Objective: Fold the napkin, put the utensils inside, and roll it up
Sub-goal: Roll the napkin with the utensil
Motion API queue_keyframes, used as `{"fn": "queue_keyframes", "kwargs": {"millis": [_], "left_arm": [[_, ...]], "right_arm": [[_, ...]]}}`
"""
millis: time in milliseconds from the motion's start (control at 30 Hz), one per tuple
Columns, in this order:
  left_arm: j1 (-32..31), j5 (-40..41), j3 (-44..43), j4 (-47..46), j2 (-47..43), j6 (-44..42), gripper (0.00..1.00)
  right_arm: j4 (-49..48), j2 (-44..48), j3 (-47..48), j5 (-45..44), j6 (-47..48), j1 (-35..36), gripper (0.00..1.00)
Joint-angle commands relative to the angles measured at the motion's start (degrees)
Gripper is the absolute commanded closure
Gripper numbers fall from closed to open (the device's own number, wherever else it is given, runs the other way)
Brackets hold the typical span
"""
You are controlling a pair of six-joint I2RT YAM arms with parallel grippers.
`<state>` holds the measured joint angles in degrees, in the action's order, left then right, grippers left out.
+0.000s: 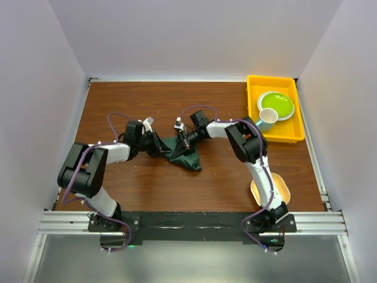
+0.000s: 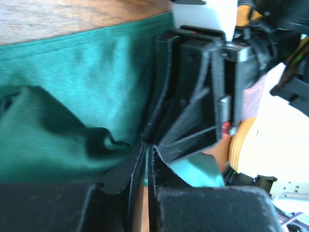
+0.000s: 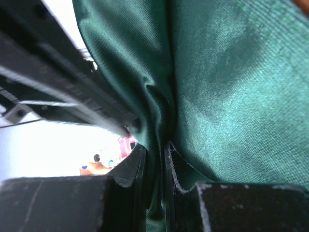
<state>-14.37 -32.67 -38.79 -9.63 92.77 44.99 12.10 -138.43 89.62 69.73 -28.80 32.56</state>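
1. The napkin (image 1: 188,156) sits bunched up in the middle of the table (image 1: 147,106), strung between the two arms, so it's nowhere near a flat fold.
2. The right gripper (image 3: 155,147) is clamped on a thick pleat, with cloth running straight down through the slit.
3. The left gripper (image 2: 146,152) is pinched fully closed with a sliver of green between the tips. That's probably a thin hold on an edge.
4. Risk: when the arms pull apart to spread it, that skimpy left hold could slip and the cloth would flop back into a heap. The right's multi-layer bite could also drag it out crooked.
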Motion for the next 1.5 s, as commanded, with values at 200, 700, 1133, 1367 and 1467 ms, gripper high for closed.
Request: {"fn": "queue_keyframes", "kwargs": {"millis": [200,700,1133,1367,1467], "left_arm": [[0.48,2.87,1.17,-10.85,8.39,-0.78,0.93],[0.48,1.46,0.12,-6.55,10.5,-3.51,0.95],[0.48,0.06,-4.8,1.53,11.64,-5.0,0.97],[0.48,0.06,-6.65,5.23,11.99,-6.58,0.97],[0.48,-0.03,-7.53,6.72,12.43,-6.76,0.98]], "right_arm": [[13.03,-0.79,0.29,-10.14,11.12,-0.74,0.82],[32.2,17.48,3.11,-30.0,25.71,0.58,0.02],[24.74,30.05,-14.46,-51.45,25.2,6.46,0.37],[22.0,34.89,-18.69,-59.26,25.02,8.75,0.56],[22.62,36.73,-19.4,-62.69,25.98,10.07,0.49]]}}
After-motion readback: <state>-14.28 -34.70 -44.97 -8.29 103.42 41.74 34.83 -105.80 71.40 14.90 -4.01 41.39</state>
